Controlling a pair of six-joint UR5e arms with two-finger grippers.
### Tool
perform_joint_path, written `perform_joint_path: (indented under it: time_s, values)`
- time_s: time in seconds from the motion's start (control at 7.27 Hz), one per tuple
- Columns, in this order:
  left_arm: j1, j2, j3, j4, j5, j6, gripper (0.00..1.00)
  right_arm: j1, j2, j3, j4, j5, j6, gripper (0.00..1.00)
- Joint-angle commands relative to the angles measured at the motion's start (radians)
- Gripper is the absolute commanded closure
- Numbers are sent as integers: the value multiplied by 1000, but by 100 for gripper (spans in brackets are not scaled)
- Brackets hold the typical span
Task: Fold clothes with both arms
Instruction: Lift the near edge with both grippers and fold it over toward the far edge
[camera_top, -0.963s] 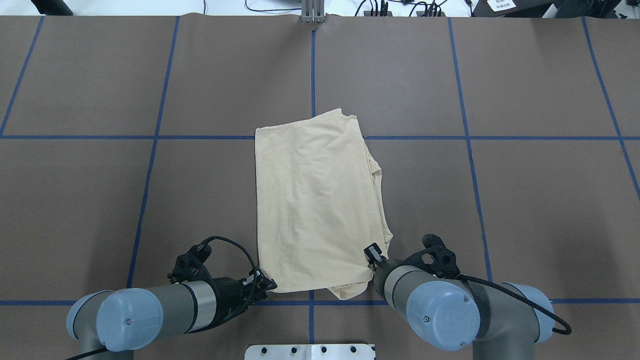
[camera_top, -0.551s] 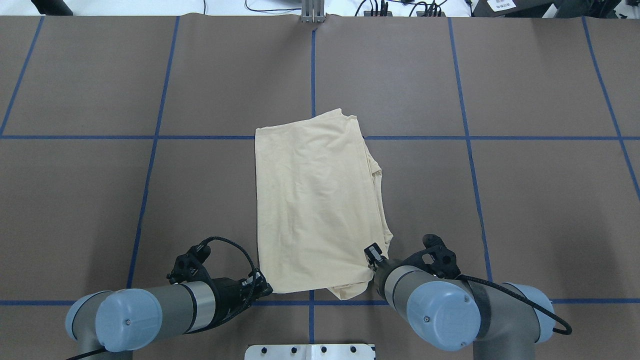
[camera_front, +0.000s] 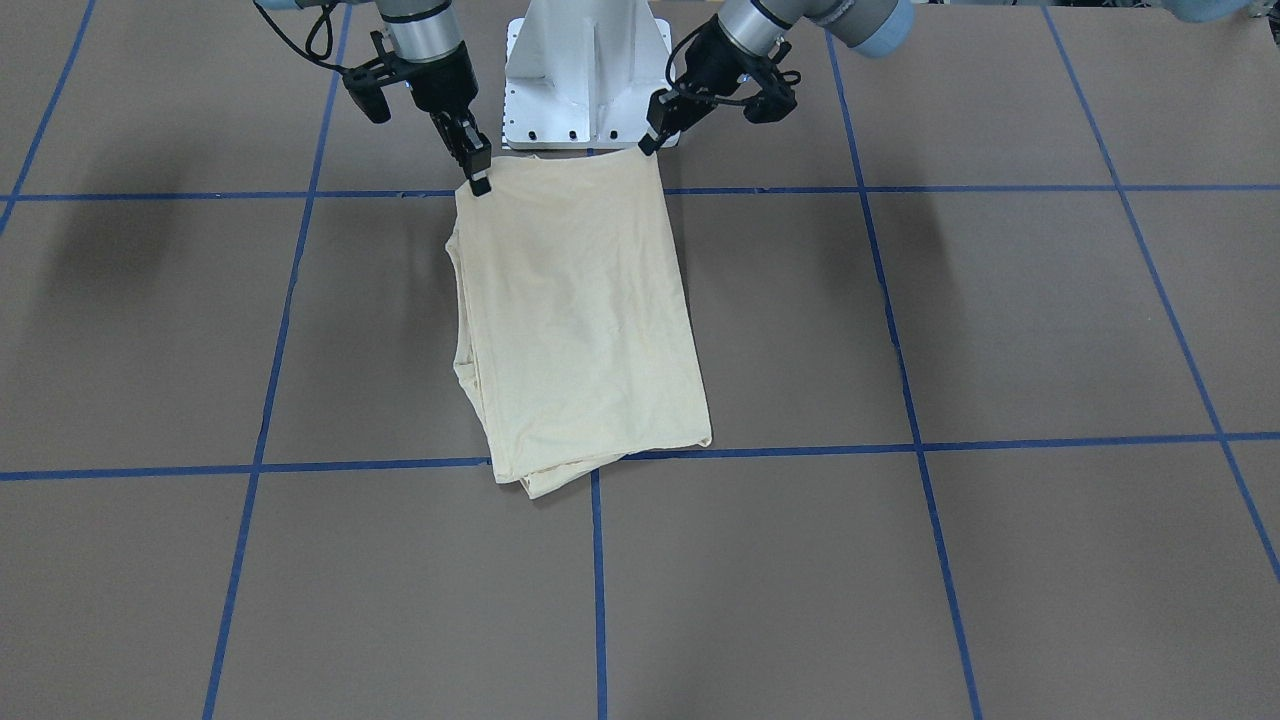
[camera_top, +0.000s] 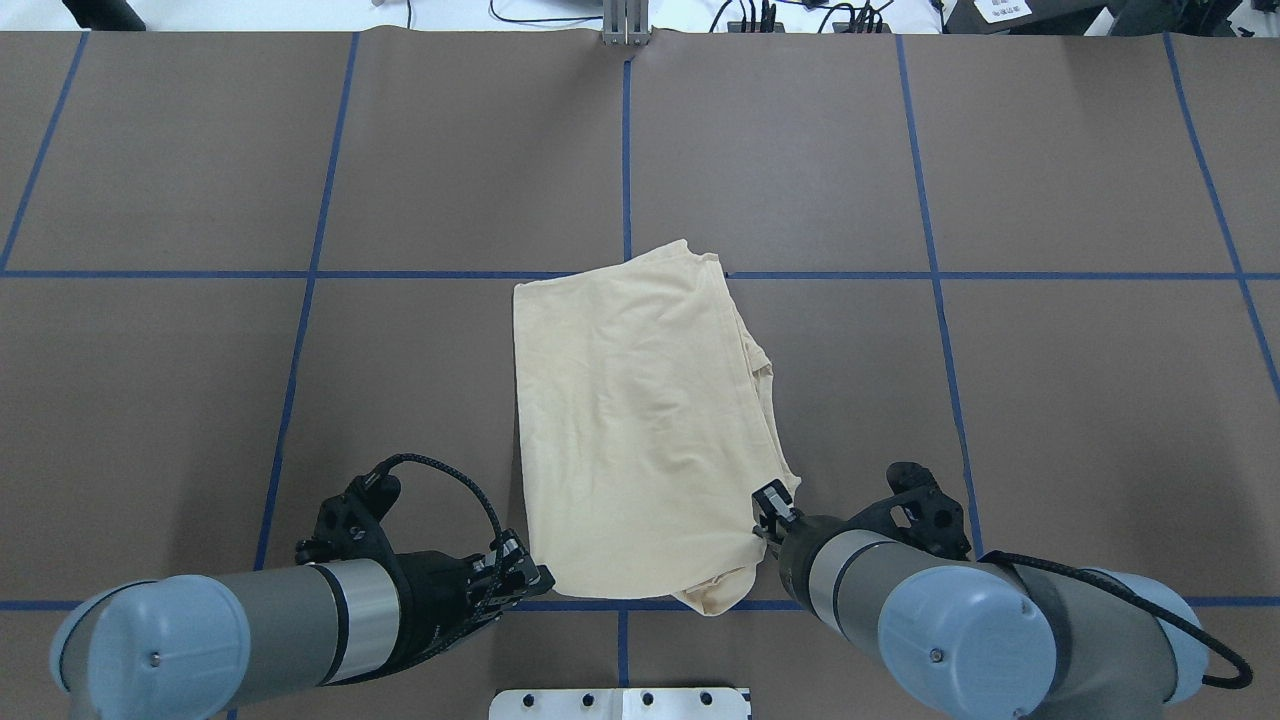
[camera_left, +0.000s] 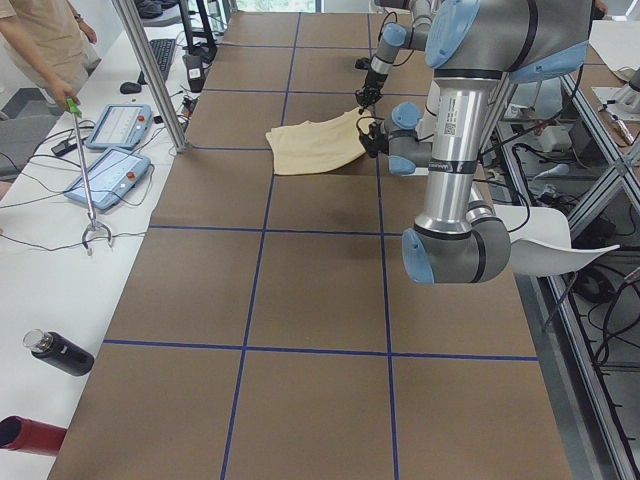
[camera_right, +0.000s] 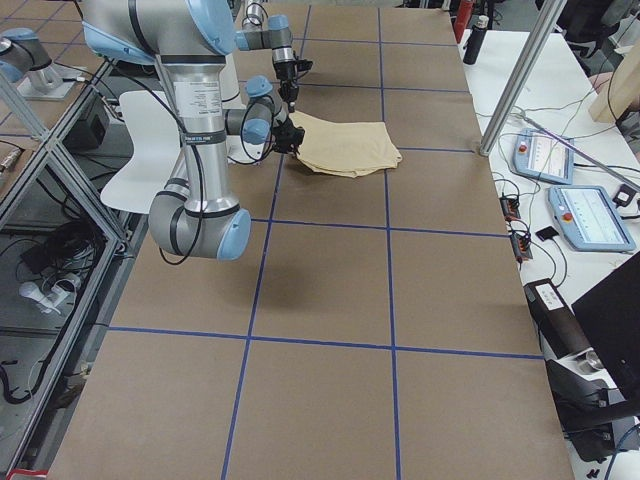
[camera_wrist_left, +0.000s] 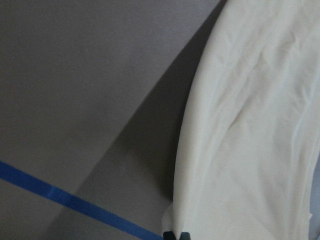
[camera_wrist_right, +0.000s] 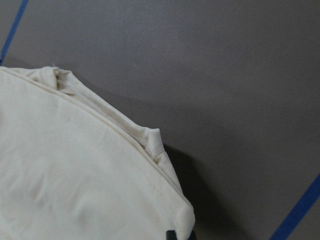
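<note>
Folding looks half done: pale cream-yellow thin-fabric T-shirt lies as a narrow rectangle mid brown tabletop, its near corners pinched by the closed left gripper and right gripper, so the next move probably calls for carrying them evenly to the far edge.

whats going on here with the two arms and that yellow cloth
Two robot arms are folding a cream-yellow shirt on a brown table marked with blue tape lines. The shirt lies folded into a narrow rectangle. The left gripper and the right gripper each pinch a corner of the edge nearest the robot, and both corners look lifted slightly off the table, with shadow beneath them in the wrist views. The rest lies flat.
</note>
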Motion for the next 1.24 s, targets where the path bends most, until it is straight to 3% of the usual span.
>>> perform_joint_path:
  time_s: [0.0,0.14,0.41,0.83,1.1]
  values:
    - [-152,-64,-53,144,-102,129,100,164,137,-49,-74,120,-59,100]
    - [-239,-92,20,146,-153,194,100,279,223,-147,-78,253,-120,100]
    - [-379,-172,190,131,-215,300,100,427,361,-344,-75,390,-290,100]
    - [-495,-253,445,-16,-255,371,100,481,509,-641,-56,446,-447,100]
    - [-498,-307,575,-99,-253,369,100,506,532,-823,173,481,-458,100]
